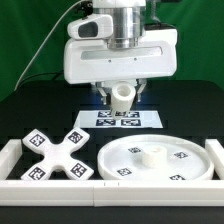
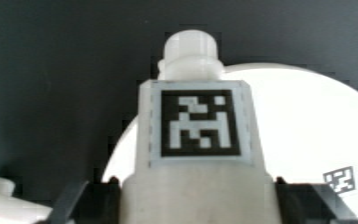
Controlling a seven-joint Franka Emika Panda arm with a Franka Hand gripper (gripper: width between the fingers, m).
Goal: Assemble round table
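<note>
On the exterior view's left, the X-shaped cross base (image 1: 58,155) lies flat on the black desk (image 1: 30,110). In the middle, the claw (image 1: 120,93) grips the short cylindrical leg (image 1: 120,99) above the marker board (image 1: 125,120). On the right, the large round disc (image 1: 130,158) lies flat.

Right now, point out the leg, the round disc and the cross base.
leg (image 1: 120,98): exterior view, its front end.
round disc (image 1: 152,168): exterior view, top face.
cross base (image 1: 62,155): exterior view, centre where arms meet.
</note>
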